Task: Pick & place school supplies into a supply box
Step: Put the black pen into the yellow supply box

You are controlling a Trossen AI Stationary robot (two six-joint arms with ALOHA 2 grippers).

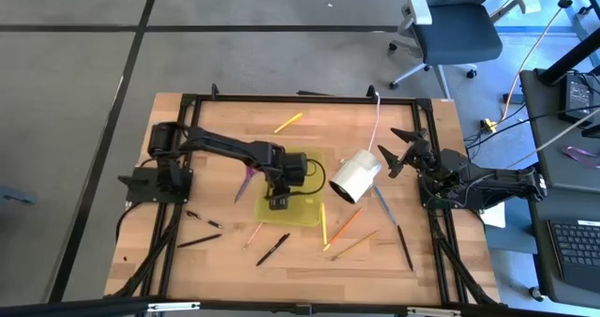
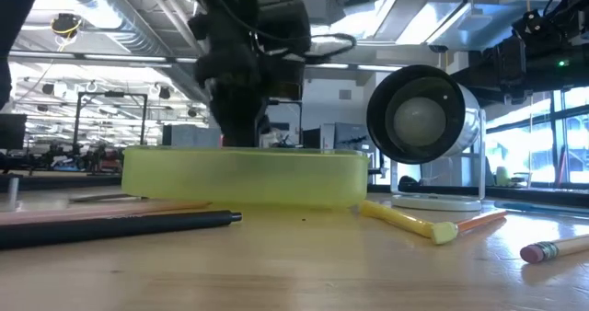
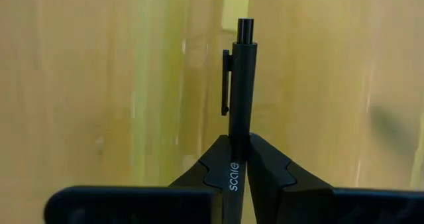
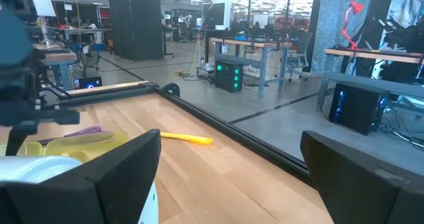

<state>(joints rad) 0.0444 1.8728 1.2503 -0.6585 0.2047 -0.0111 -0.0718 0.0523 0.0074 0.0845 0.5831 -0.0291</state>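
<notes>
The supply box (image 1: 314,214), translucent yellow-green, sat near the middle of the wooden surface (image 1: 206,129), a little toward the near edge. Right over it hovered the left gripper (image 1: 278,203), and it was clenched on a black pen (image 3: 241,85): in the left wrist view the two dark fingers (image 3: 218,168) pinched the barrel low down, clip and push-button end pointing away, with the box's yellow floor blurred behind. From the low view, the left arm came down just behind the box's front wall (image 2: 244,176).

Over on the right side, the right gripper (image 1: 401,152) waited above the surface near the right edge, fingers spread wide and holding nothing. Just beside it stood a white lamp (image 1: 355,177) on its base, between the box and the right arm.

Plenty of supplies were scattered about. A yellow marker (image 1: 288,122) lay up near the far edge. The purple-handled scissors (image 1: 249,178) rested just off the box's left side. Toward the near edge, a black pen (image 1: 273,249) and another black one (image 1: 200,241) lay left of centre, with a pale pencil (image 1: 253,234) between them. Right of the box, a yellow pencil (image 1: 323,225) and an orange one (image 1: 347,222) lay close together, a blue-grey pen (image 1: 384,205) slanted nearby, and one more black pen (image 1: 405,247) lay toward the near right corner.
</notes>
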